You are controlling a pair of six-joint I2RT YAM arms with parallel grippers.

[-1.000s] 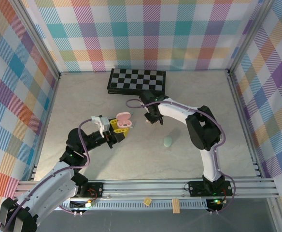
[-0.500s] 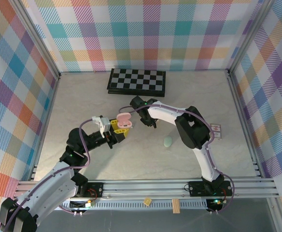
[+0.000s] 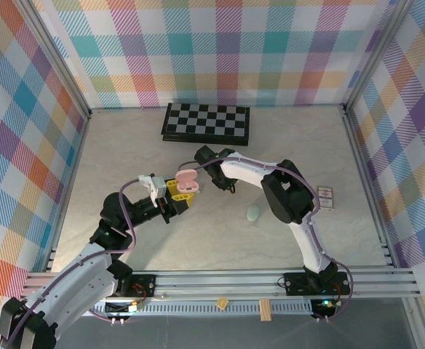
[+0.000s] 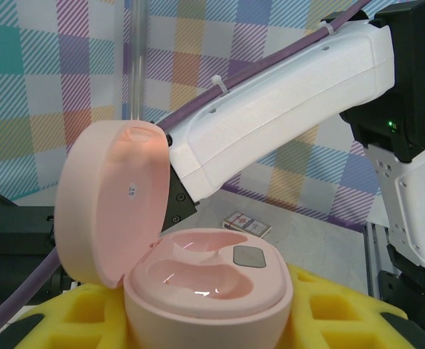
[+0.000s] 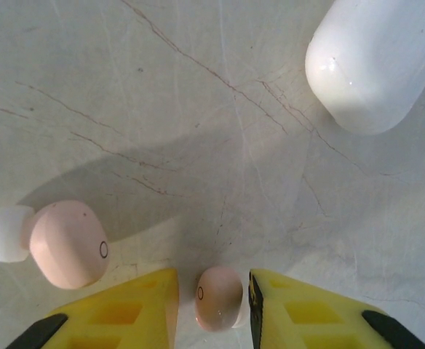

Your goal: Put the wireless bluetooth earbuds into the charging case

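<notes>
step, I'd say: grabbing a pink earbud [image 5: 218,297] off the worktop [image 5: 198,109] | right jaws [image 5: 212,309] straddled it, narrow gap, couldn't tell if pinched | left jaws [image 3: 180,196] clamped the open pink case [image 4: 205,280] | next, probably: pinch, lift, seat it in that case

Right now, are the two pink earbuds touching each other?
Apart. The right wrist view shows a yellow finger and bare table separating the pink earbud within the right tool from the other pink earbud.
</notes>
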